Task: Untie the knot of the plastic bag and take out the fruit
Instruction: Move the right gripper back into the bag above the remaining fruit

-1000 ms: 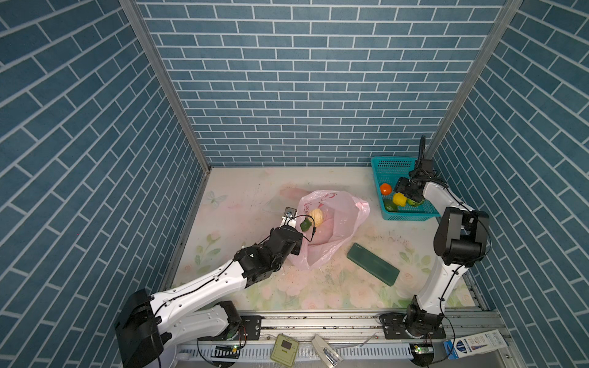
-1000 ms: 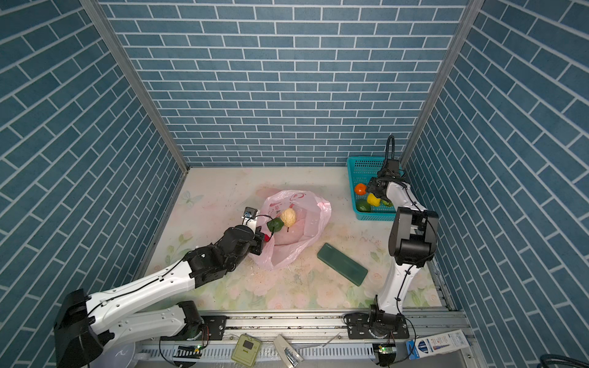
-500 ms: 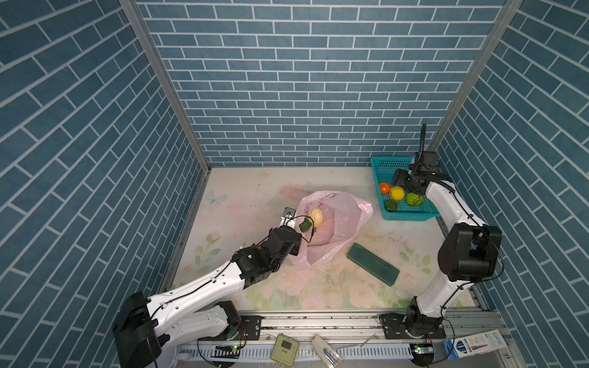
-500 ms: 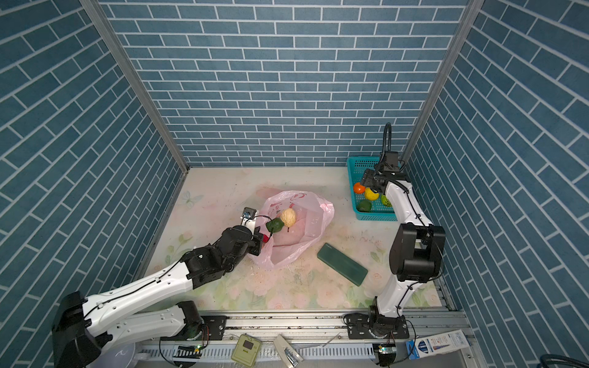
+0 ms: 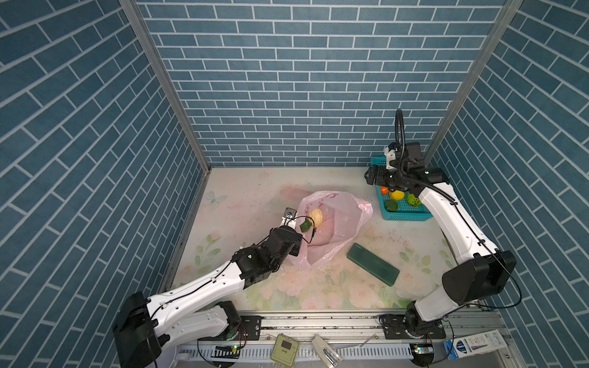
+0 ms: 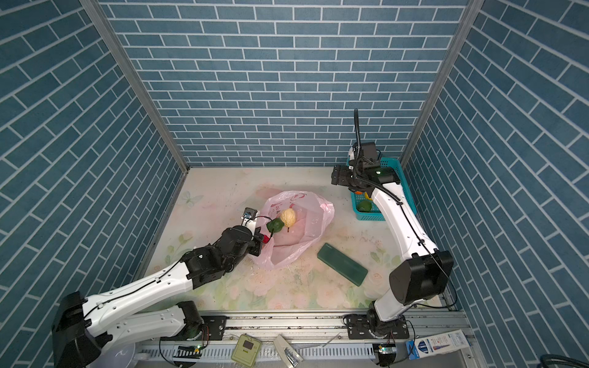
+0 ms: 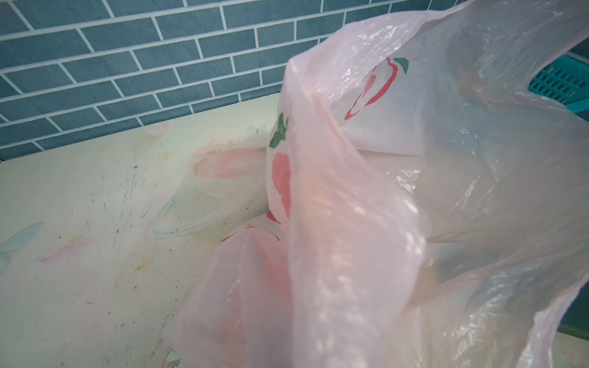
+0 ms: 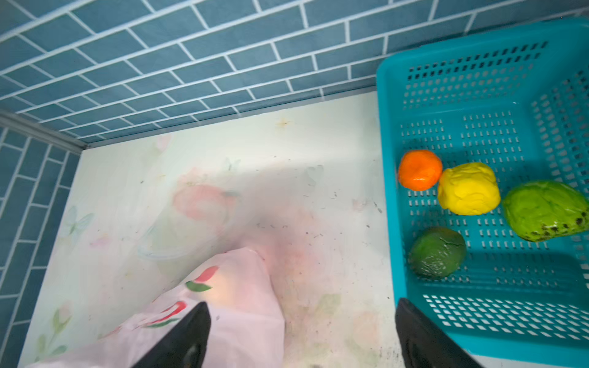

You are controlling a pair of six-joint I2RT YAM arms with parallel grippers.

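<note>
step: taking fruit out, plastic bag (image 5: 344, 223) mid-scene, mouth open | left gripper (image 5: 296, 242): clenched on bag's left rim | right gripper (image 8: 302, 331): released, empty, at teal basket (image 5: 411, 217) far right | next: reach cream-white fruit (image 5: 316, 217) inside bag

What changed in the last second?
The right gripper rose out of the basket and swung toward the plastic bag, opening wide and empty; the bright green fruit now lies free in the basket. Unchanged: left gripper shut on the bag's rim, cream fruit inside, green block.
</note>
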